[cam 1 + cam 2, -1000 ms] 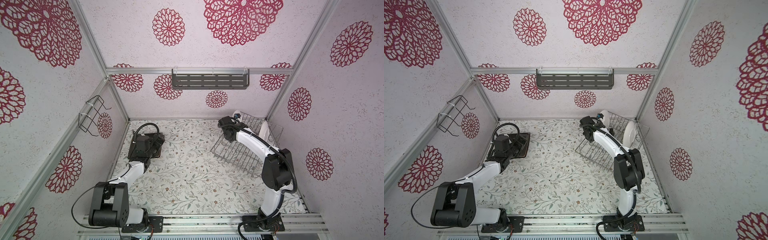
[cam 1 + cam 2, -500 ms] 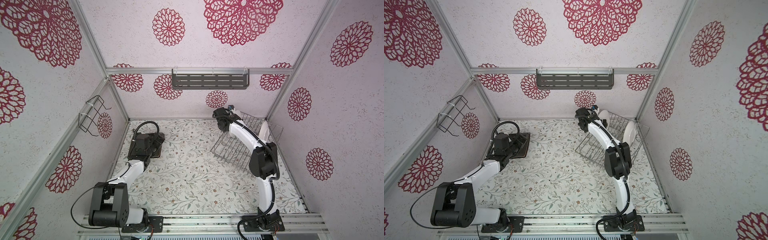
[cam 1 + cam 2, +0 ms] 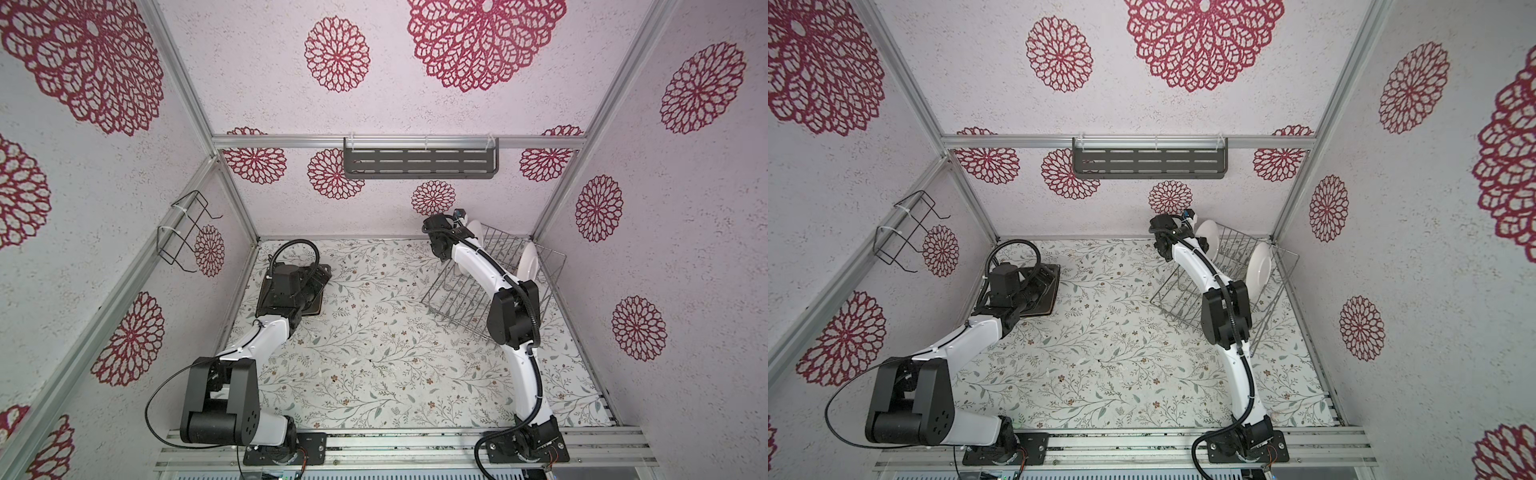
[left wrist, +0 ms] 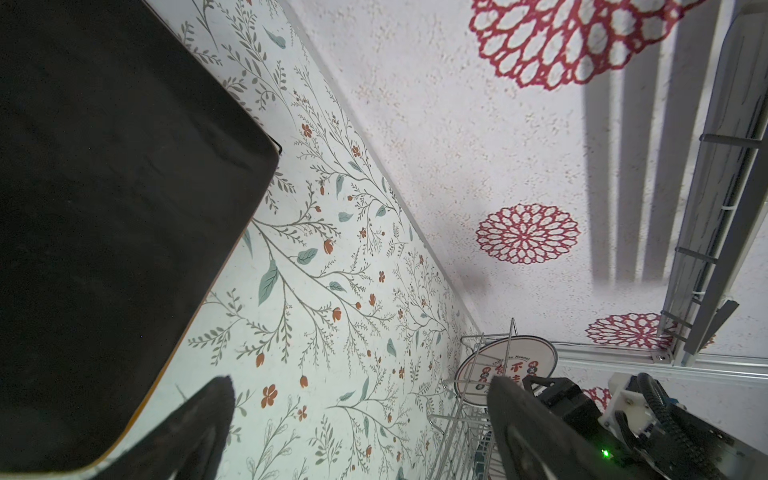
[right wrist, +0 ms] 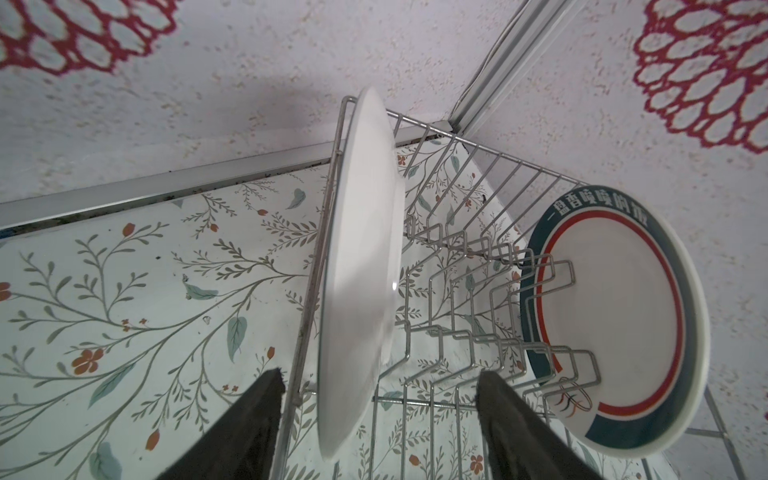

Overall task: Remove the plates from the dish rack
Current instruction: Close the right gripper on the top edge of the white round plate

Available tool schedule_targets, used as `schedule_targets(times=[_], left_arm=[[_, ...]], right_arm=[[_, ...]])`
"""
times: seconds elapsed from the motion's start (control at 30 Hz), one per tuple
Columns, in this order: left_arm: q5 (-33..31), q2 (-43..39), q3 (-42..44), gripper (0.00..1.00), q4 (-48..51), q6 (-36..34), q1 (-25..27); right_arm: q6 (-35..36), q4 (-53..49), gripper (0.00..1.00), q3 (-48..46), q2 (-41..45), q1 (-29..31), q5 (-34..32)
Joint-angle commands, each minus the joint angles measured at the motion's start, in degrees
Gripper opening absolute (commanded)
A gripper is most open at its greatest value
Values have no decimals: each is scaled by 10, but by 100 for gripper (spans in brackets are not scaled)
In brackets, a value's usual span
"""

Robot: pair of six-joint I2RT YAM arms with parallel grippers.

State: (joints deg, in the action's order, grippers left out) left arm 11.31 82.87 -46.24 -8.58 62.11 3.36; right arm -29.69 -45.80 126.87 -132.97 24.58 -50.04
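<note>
Floral-printed tabletop [image 3: 374, 353], seen from the front rail, with both arm bases nearest the viewer.

Middle left of a top view: the left gripper [image 4: 359, 386] is held tilted, well above a dark square plate [image 4: 104, 187] lying flat on the surface. Its jaws are spread wide with nothing between them. Whether other plates lie under that one cannot be told.

Upper right of both top views: the silver wire dish rack [image 3: 453, 295] sits askew to the table edges, close to the back corner. Two plates stand in it on edge.
- The round white plate with red characters [image 5: 357, 270] is at the rack's end nearest the back wall. It is upright, printed face turned outward toward the left arm, plain back toward the rack's interior.
- The round teal-rimmed white plate [image 5: 615, 311] stands well apart at the opposite end, its face turned toward the first.

As discs, neither has a long axis in its face; each thin axis runs along the row of prongs.

The right gripper [image 5: 380, 376] straddles the rim of the first plate, one jaw on either side, neither seen touching.

Judged progress: at least one plate unloaded, two left, the next grasp set up but not made.

Farthest: a dark grey slotted shelf [image 3: 419, 164] on the back wall and a black wire holder [image 3: 183, 232] on the left wall.
</note>
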Motion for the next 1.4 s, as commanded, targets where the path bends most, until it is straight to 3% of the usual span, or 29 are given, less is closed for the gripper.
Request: schedule_targets(times=[0.0,0.43,0.8,0.97,1.37], left_arm=[[7,4,-17,100,-3,-11,-2],[11,5,-17,100,1,-11,-2],[12,-3,-17,99,8,-11,-2],[11,-12,-12,99,10,-11,-2],[13,-15,-14,98,14,-12,-2]], right_arm=[[-20,21,72,20,-6,-8,-31],[-21,45,53,20,-26,-10,-69],[-25,43,46,20,-34,-11,-92],[-25,38,25,20,-34,-11,-103],[-15,41,7,20,-31,-13,-102]])
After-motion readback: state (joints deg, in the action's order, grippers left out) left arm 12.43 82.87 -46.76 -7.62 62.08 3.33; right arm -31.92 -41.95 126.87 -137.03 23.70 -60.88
